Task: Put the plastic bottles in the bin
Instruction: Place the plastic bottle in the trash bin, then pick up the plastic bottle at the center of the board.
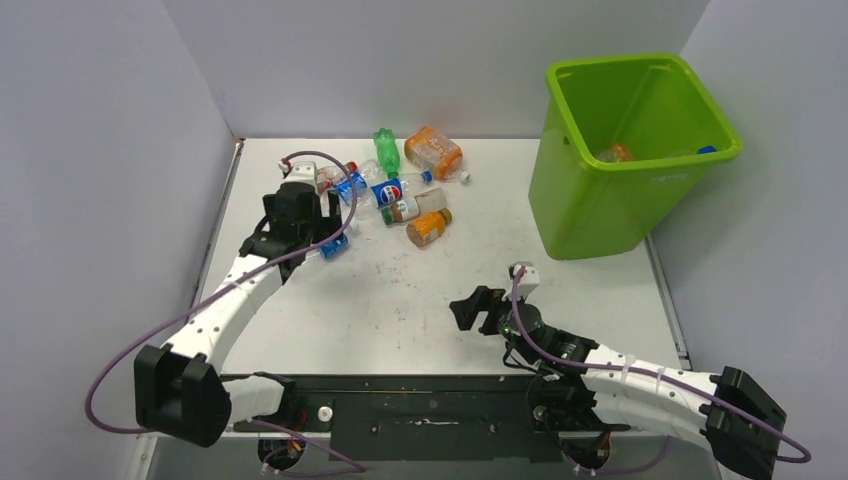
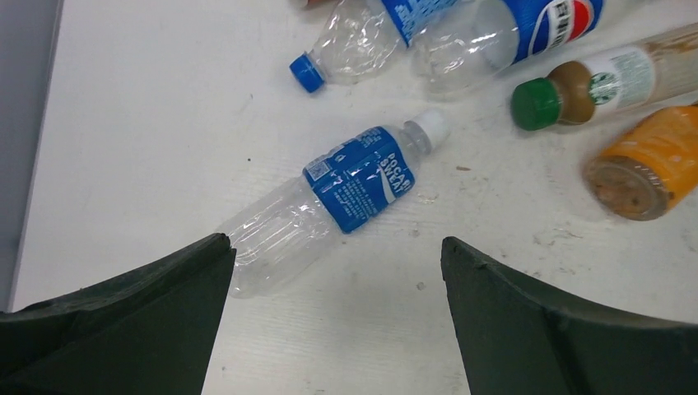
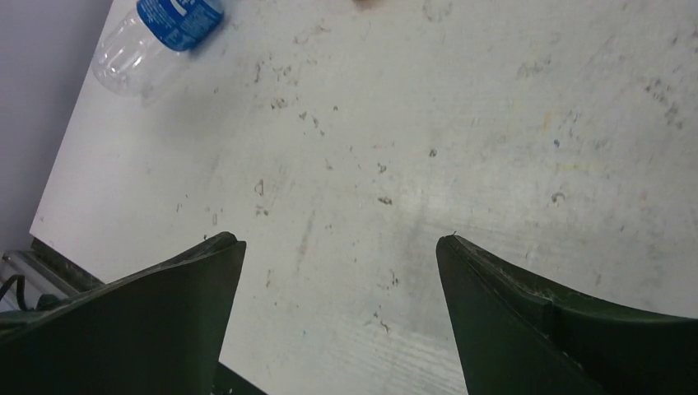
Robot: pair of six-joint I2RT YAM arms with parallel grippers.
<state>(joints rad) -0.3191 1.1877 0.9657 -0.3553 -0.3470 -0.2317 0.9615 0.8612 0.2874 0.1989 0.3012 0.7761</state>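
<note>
The left gripper [image 2: 335, 243] hangs with its jaws spread wide over a clear bottle with a blue label [image 2: 342, 196] that lies flat on the bench [image 2: 132, 123], at the near-left edge of the pile of plastic bottles [image 1: 405, 185]. The right gripper [image 3: 337, 247] is also spread and empty, above bare bench near the middle. The bin [image 1: 590, 205] stands at the far right, well apart from the pile, with a few bottles already inside.

Likely risks:
- The bottle lies diagonally across the gap between the fingers, so jaws closing as they stand would probably meet it askew. One finger could catch the base first and spin or squirt it away.
- The body is thin, crumpled and slick. A pinch there may buckle it and slip, while the labelled middle looks firmer.
- A blue-capped bottle [image 2: 354, 45] lies near the far side, and a drifting descent could nudge it.
- The carry to the bin is long, and a loose hold could drop the bottle short of the rim.

In the left wrist view its long axis runs from the near left to the far right. The white cap [image 2: 431, 129] points at the pile, and the base sits just beside the left finger.
</note>
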